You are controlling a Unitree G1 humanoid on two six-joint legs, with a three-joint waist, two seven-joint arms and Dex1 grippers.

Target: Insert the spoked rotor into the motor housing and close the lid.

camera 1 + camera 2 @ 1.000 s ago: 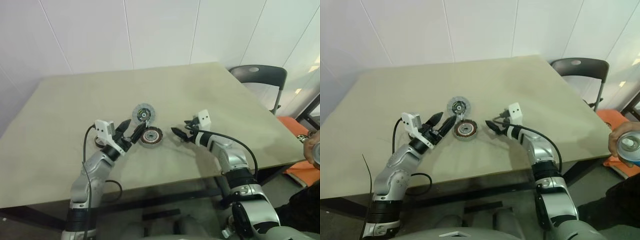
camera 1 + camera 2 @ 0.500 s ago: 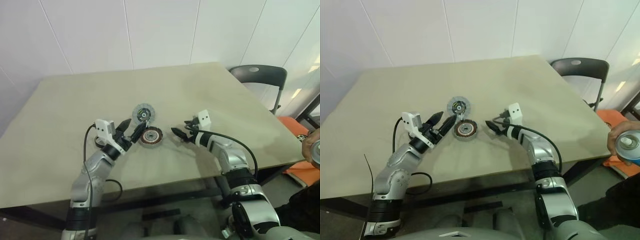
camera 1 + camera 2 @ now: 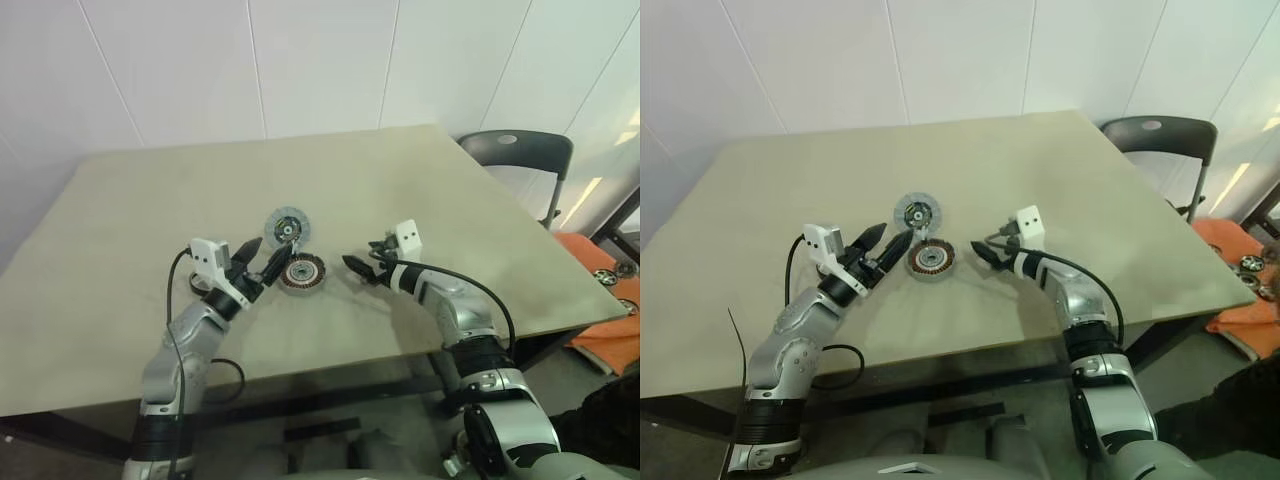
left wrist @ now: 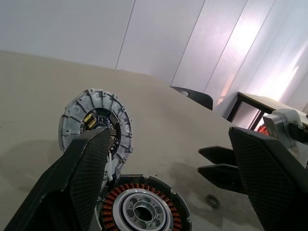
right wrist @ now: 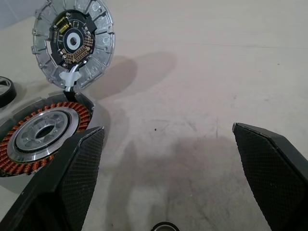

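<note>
The motor housing [image 3: 301,273], silver-rimmed with copper coils, lies on the table between my two grippers. Just behind it is the lid, a grey ribbed disc with a dark centre. In the right wrist view a short white piece joins the lid [image 5: 72,41] to the housing [image 5: 43,132]. My left gripper [image 3: 264,256] is open, its fingertips just left of the housing and not touching it. On the housing's right my right gripper [image 3: 360,255] is open too, a short gap away, with nothing held.
A small metal ring [image 4: 210,200] lies on the table below my right gripper. A black ring [image 3: 200,285] sits under my left wrist. A dark chair [image 3: 520,150] stands past the table's right corner, and an orange surface [image 3: 600,310] with small parts lies beyond the right edge.
A person's hand holding a can at the right edge has left the view. Both arms, the housing and the lid have stayed put.
</note>
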